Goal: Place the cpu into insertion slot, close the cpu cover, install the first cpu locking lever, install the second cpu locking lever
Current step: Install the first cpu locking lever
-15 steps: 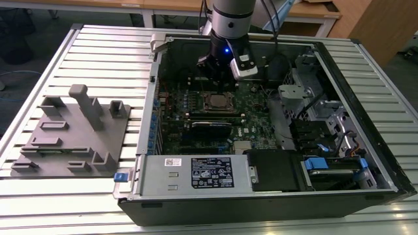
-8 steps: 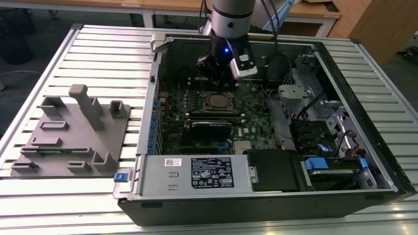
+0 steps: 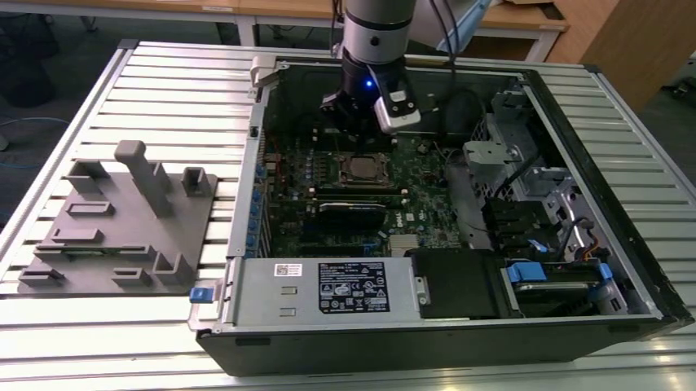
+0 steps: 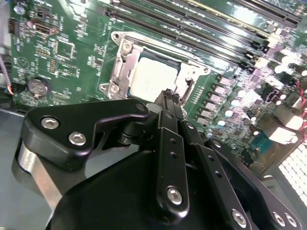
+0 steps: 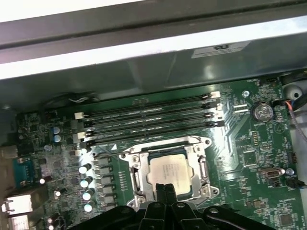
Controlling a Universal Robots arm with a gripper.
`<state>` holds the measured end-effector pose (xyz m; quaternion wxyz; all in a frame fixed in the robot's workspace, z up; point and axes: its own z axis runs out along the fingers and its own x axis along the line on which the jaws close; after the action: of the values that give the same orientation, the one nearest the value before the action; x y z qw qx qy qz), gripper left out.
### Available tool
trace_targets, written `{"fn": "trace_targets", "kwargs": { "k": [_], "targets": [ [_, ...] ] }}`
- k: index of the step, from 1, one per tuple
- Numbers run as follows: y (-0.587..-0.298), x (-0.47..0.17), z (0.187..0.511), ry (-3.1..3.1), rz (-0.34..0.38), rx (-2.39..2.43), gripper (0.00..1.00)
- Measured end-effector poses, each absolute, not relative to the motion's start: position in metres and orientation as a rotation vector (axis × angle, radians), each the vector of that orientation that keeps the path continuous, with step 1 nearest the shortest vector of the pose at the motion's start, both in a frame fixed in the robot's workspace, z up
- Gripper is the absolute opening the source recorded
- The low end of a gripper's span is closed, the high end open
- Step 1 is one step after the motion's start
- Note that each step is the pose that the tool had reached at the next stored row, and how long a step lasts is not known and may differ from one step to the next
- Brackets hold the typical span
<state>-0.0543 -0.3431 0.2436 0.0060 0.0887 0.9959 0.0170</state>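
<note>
Slatted metal table (image 3: pixel 174 81) carries an open computer case (image 3: pixel 244 204) lying on its side, with a grey pegged fixture (image 3: pixel 120 220) beside it on the exterior view's left. The case holds the green motherboard (image 3: pixel 315 191), a white-labelled power supply (image 3: pixel 326 289) along its near wall, and drive bays (image 3: pixel 544 204) on the exterior view's right.

The cpu (image 5: pixel 169 168) lies flat in the insertion slot (image 5: pixel 204 143), just beside the long memory slots (image 5: pixel 148 120). The cpu cover (image 5: pixel 135 172) appears to be down around it, the dull metal top showing through the cut-out; I cannot tell whether either locking lever is latched.

The gripper (image 5: pixel 165 188) hangs over the socket's edge with its fingers pressed together and nothing between them. Whether the tips touch the cover is unclear.

By my judgement the cpu is light, thin and rigid, with a smooth top that offers little grip and a delicate underside, so its bare edges are the safe hold; framed as it is now, only the top is reachable. The cover looks like stiff thin sheet metal, best pressed near its free edge, away from the hinge.
</note>
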Motion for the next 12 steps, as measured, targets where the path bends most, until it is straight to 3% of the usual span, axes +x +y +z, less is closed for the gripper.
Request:
{"fn": "trace_targets", "kwargs": {
  "k": [12],
  "targets": [
    [-0.3431, -0.0642, 0.2433, 3.117, 0.053, 0.278, 0.11]
  ]
}}
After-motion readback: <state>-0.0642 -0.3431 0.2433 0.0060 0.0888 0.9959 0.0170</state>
